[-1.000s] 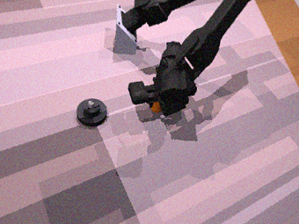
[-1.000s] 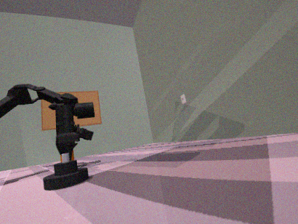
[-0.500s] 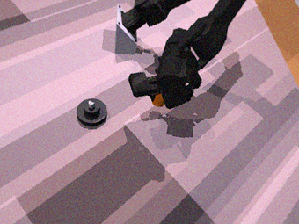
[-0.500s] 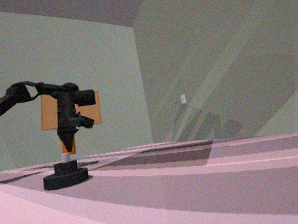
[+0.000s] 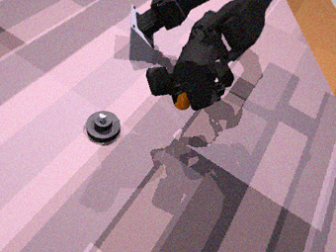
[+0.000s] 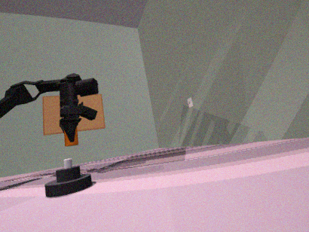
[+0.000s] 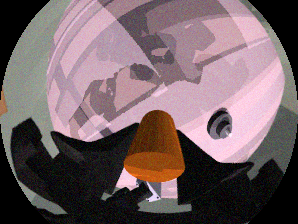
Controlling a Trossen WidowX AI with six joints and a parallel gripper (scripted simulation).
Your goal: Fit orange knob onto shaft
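Note:
The orange knob (image 5: 182,102) (image 6: 68,143) (image 7: 156,145) is held off the table between the fingers of my gripper (image 5: 183,98) (image 6: 71,139) (image 7: 157,129), which is shut on it. The knob's underside and hole are hidden. The dark round pedestal (image 5: 101,137) (image 6: 68,187) (image 7: 215,128) stands on the table, to the left of my gripper in the top view and right of the knob in the wrist view. The silver shaft (image 5: 102,118) (image 6: 68,163) (image 7: 228,134) stands up bare from its centre. I cannot make out the shaft's flat side.
A grey plate (image 5: 140,47) on a black mount is behind my gripper's left side in the top view. A tan panel (image 6: 51,113) is on the back wall in the exterior view. Shadows and streaky patterns lie across the pink table (image 5: 47,163).

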